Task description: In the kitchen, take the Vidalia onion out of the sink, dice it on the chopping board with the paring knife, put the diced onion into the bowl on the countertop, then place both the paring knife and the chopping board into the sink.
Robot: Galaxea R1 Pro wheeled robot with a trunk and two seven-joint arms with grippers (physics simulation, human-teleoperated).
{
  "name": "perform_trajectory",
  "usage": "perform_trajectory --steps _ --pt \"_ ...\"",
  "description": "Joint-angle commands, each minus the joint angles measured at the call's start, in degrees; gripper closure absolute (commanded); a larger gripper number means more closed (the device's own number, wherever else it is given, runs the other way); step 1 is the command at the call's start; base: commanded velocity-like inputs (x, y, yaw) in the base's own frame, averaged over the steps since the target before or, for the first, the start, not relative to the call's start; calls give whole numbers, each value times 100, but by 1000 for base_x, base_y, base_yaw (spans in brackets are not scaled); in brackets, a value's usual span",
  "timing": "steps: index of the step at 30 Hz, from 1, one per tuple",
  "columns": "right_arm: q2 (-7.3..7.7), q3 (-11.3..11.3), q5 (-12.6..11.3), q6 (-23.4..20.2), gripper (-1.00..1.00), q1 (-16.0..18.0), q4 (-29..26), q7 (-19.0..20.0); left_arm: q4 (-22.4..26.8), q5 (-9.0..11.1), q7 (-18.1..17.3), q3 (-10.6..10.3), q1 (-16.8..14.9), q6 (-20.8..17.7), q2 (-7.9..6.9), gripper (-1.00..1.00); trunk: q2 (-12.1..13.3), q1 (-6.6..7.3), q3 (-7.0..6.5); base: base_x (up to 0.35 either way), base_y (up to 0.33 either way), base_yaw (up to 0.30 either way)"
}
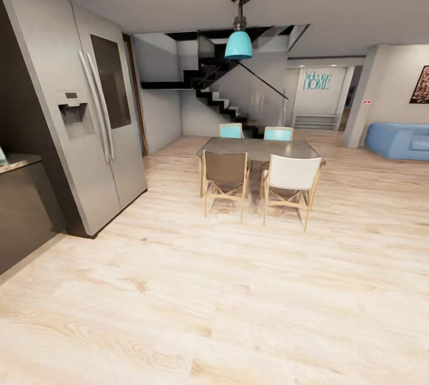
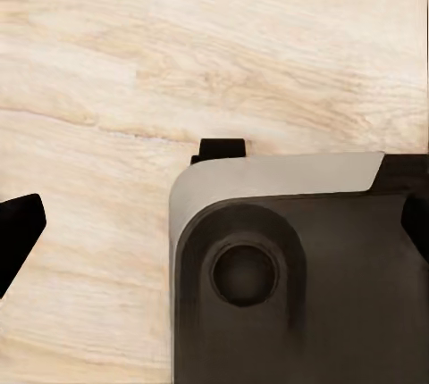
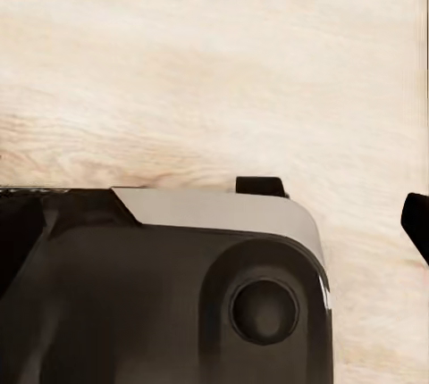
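- While the robot looks across the light wood floor (image 1: 238,313) of an open room, none of the task's things is in sight, so the sink and its onion must lie elsewhere, probably off to the left.
- A steel fridge (image 1: 95,129) stands beside a grey countertop (image 1: 18,162) edge at the left.
- A dining table (image 1: 259,149) with four chairs stands ahead, well apart.
- Both wrist views look down on floor and the robot's dark base (image 2: 295,286); whether either gripper is spread or pressed together cannot be told.
- Judged ahead: an onion is firm, round and likely slippery, best gripped across its middle.
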State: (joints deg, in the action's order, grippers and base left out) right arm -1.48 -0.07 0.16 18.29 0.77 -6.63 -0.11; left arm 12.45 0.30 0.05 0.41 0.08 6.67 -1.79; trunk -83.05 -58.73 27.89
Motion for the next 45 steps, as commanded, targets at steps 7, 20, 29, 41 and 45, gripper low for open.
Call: perform_trajectory --steps 7,20,29,41,45 --pt "40 3 23 32 -100 2 -1035 -7 228 20 16 25 1 601 -62 -100 -3 0 7 0 0 9" --pt "69 -24 5 83 -100 2 -1789 -25 685 27 6 21 1 812 -304 -100 -3 0 7 0 0 17" --pt "69 -21 6 86 -100 2 -1758 -32 621 39 12 19 1 1064 -240 -100 -3 0 7 0 0 237" --pt "64 -19 10 79 -100 2 -1754 -33 614 40 12 12 1 1091 -225 -100 -3 0 21 0 0 248" --pt "59 -19 10 78 -100 2 -1736 -33 587 33 12 12 1 1091 -225 -100 -3 0 42 0 0 226"
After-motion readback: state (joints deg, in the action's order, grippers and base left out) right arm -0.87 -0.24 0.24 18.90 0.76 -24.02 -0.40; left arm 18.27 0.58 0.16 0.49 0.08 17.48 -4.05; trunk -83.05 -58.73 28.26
